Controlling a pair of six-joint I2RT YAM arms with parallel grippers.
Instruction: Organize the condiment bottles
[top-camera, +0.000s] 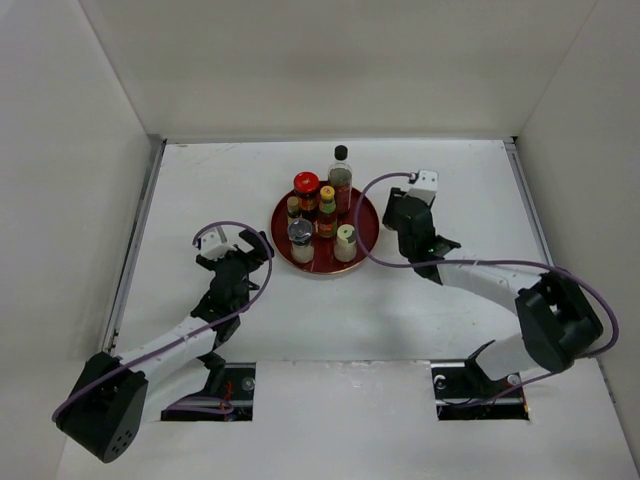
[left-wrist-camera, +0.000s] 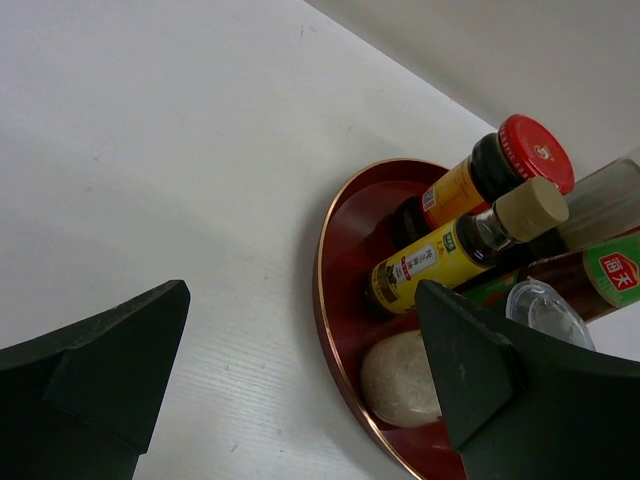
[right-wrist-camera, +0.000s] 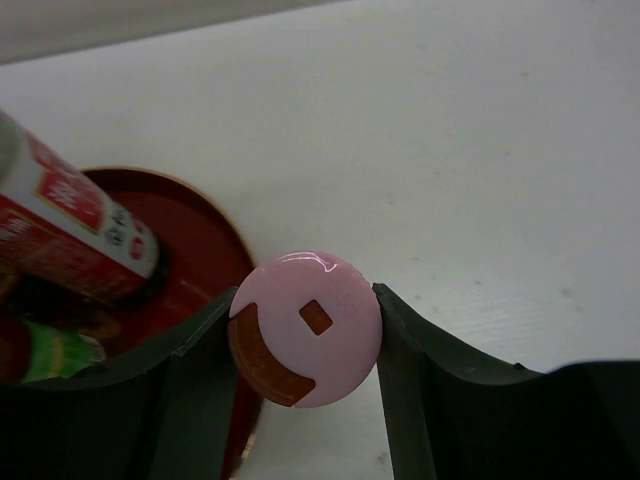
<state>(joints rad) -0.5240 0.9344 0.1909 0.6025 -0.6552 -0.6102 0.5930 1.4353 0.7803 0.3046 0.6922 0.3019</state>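
White table (top-camera: 330, 320) between plain white walls (top-camera: 60, 150)

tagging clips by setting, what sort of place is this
Most likely a robot lab test cell rather than a kitchen: a white table boxed in by plain white panels, two robot arms bolted at its near edge, and a dark red round tray of condiment bottles.

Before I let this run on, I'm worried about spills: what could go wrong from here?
The right claw pinches the pink-capped shaker at its round cap, so it might slip or twist when lifted. The shaker stands tight by the tray rim and could catch it. The tray is crowded; the tall black-capped bottle looks easiest to topple.
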